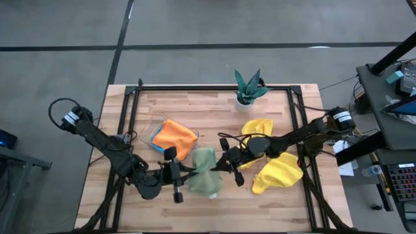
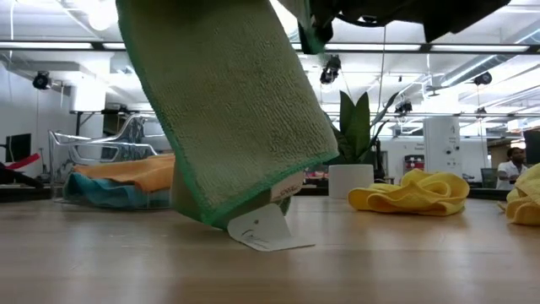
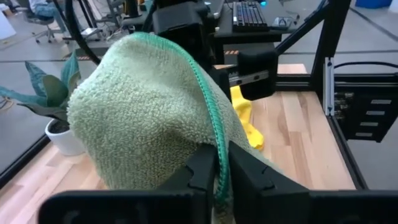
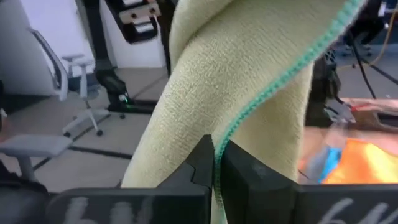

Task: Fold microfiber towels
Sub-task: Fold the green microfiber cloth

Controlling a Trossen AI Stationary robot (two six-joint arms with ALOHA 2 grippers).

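Pale green towel hangs above the table's front centre, its lower corner touching the wood, pinched by the hem in both the left gripper and right gripper; either thin edge-hold could slip if the arms pull apart.

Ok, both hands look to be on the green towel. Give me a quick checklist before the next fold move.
1. Left hand shut on the pale green towel edge: ok.
2. Right hand shut on the same towel's trim: ok.
3. Towel lifted off the table: not ok, its lower corner and label touch the wood.
4. Towel hanging flat: not ok, it drapes in folds.
5. Yellow towels apart from the green one: ok.
6. Orange towel in the clear tray: ok.
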